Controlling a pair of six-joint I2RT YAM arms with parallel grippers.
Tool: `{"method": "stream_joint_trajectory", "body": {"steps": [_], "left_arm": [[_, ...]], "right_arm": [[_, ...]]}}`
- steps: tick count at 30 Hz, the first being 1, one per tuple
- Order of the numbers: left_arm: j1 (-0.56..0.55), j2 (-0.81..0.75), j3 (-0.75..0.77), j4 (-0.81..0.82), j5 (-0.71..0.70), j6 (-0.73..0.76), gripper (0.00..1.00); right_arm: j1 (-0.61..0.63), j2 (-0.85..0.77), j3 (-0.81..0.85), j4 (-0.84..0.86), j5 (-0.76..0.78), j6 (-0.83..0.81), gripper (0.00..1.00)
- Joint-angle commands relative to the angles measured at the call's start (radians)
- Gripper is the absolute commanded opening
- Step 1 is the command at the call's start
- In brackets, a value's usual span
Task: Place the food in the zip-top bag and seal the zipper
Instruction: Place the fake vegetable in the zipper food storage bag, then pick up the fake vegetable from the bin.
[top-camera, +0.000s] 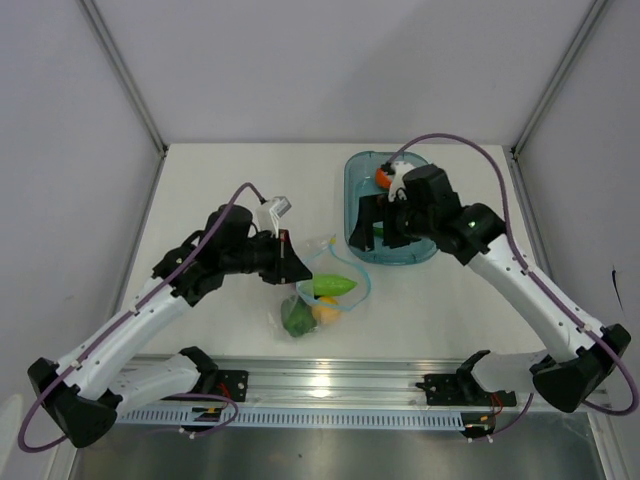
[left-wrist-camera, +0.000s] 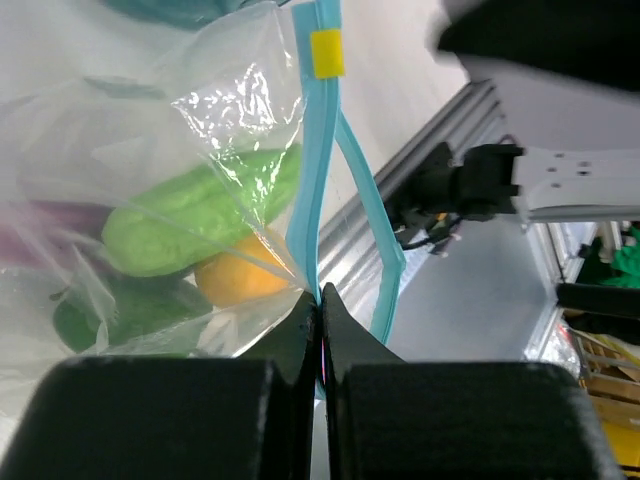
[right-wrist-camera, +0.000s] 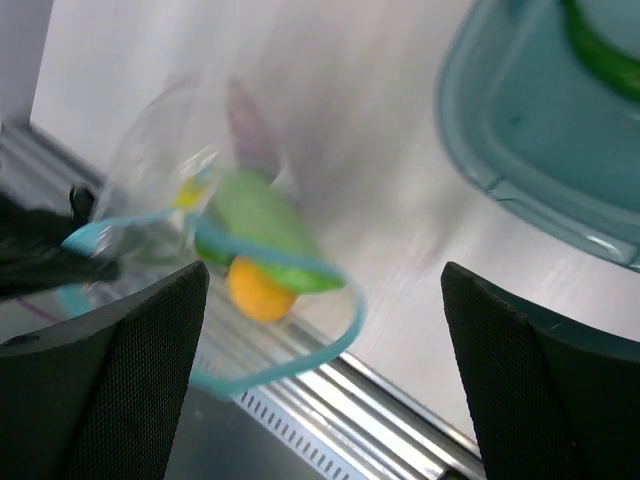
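Four toy pieces lie inside the zip-top bag (top-camera: 312, 300), which rests on the white bench (top-camera: 220, 180) near its front edge, between the two arms. The pieces are a light green cucumber (left-wrist-camera: 200, 215), a yellow lemon (left-wrist-camera: 240, 278) under it, a dark green pepper (left-wrist-camera: 110, 315) lowest in the left wrist view, and a purple blur at the bag's far side that is probably the eggplant (left-wrist-camera: 30, 240).

The bag's mouth stands open. The light-blue zipper (left-wrist-camera: 312, 170) splits into two strands that bow apart into a loop, and a small yellow tab (left-wrist-camera: 326, 52) sits on one strand.

The left gripper (left-wrist-camera: 320, 300) is pinched tight on the zipper at one end of the mouth, with its jaws pressed together on the strip. It holds that corner of the bag up, just beside the lemon.

The right gripper (top-camera: 381, 222) is spread wide and holds nothing. It hangs over the near left part of the teal tray (top-camera: 352, 190), which sits on the bench to the right of the bag and apart from it. In the tray are the orange-red tomato (top-camera: 383, 177) near the far rim and a green piece (right-wrist-camera: 600, 50) that is too cropped to name.
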Motion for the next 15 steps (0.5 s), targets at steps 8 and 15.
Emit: {"method": "stream_joint_trajectory", "body": {"steps": [8,15], "left_arm": [[-0.007,-0.088,0.134,-0.04,-0.037,-0.018,0.01],[-0.007,-0.118,0.062,-0.023,-0.045,-0.035,0.01]], "right_arm": [[-0.261,0.11,0.002,0.132,0.248,-0.038,0.99],[-0.269,0.35,0.152,0.101,0.375,-0.207,1.0]]}}
